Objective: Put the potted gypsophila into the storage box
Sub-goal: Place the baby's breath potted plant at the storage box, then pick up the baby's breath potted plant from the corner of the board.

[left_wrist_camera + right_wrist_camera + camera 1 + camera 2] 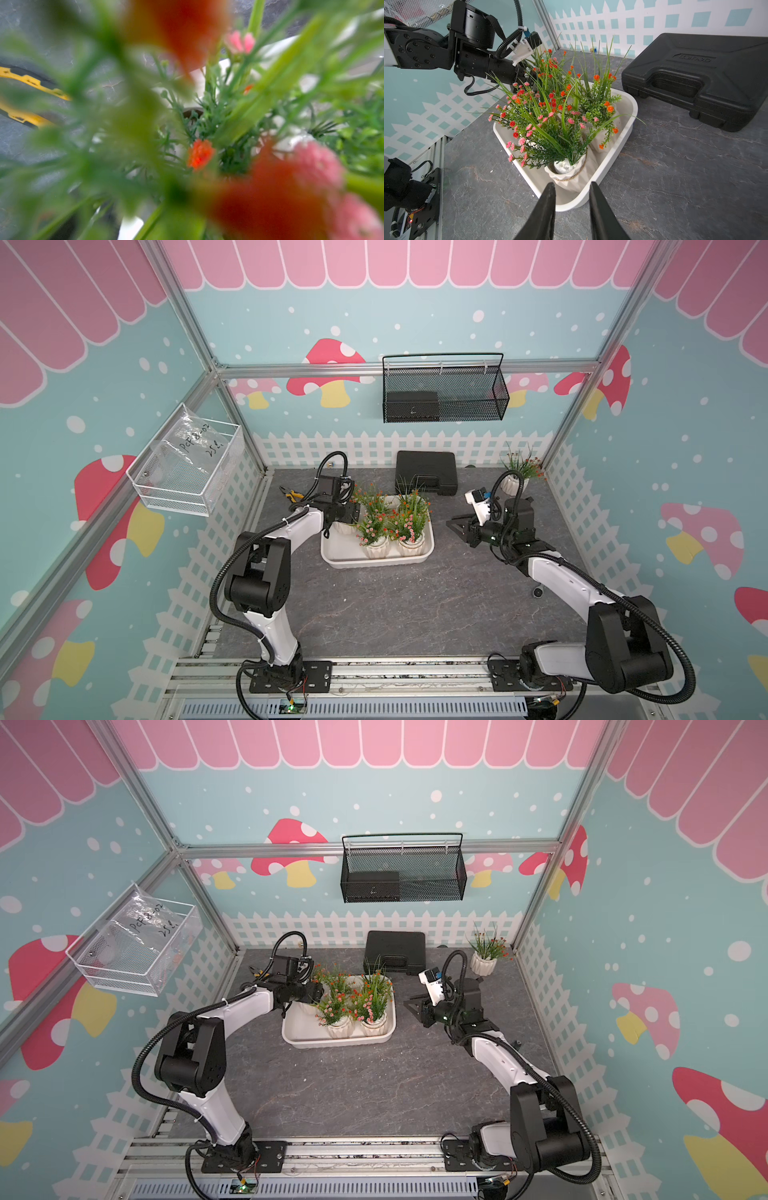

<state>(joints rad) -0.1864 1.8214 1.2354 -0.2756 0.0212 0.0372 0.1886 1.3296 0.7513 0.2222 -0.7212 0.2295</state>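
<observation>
Note storage box (pixel 376 563) mid-table, long axis L–R along back wall. See potted gypsophila (pixel 376 548) upright inside, sprigs up; one stray pot (pixel 514 486) upright at far R corner. Cannot tell L gripper (pixel 354 513) grip, buried in sprigs. R gripper (pixel 572 187) spread, empty, near box.

We see white shells on our left arm (pixel 291 531) and right arm (pixel 561 576), with black joint housings and black ribbed cable hoses. Black bolted base plates (pixel 316 674) sit at the table's (pixel 415 605) near edge. Our right fingers (pixel 546 207) are black and tapered to points.
</observation>
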